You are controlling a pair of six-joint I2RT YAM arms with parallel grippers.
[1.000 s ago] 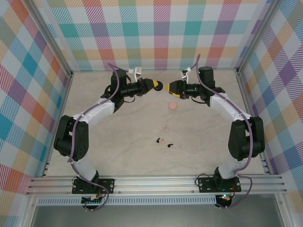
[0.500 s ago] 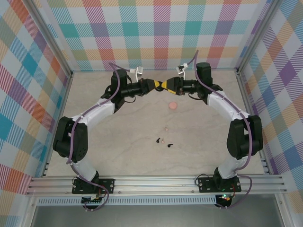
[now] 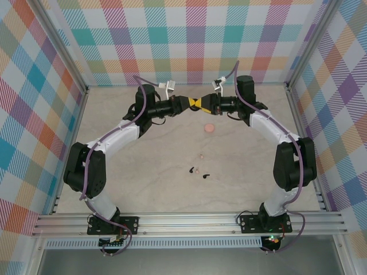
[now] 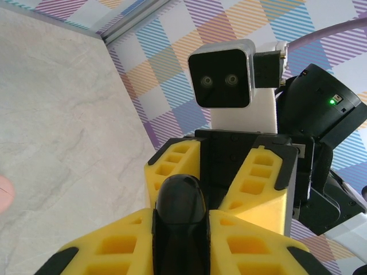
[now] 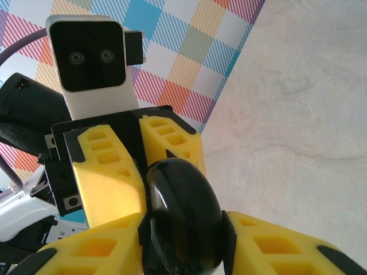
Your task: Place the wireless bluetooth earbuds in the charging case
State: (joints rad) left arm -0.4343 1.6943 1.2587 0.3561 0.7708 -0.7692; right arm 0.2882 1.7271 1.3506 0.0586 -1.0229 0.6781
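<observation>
Grippers meet nose to nose: left gripper (image 3: 191, 103) clamps black charging case (image 4: 180, 197); right gripper (image 3: 204, 104), jaws half-wide, apparently pinches same case.

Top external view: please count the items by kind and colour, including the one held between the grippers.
Black earbuds: 2
Pale pink earbuds: 2
Round pink case: 1
Round black case: 1
Total: 6

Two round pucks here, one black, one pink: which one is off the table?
The black puck, gripped in mid-air by the left fingers and the right fingers; the pink puck lies on the table.
</observation>
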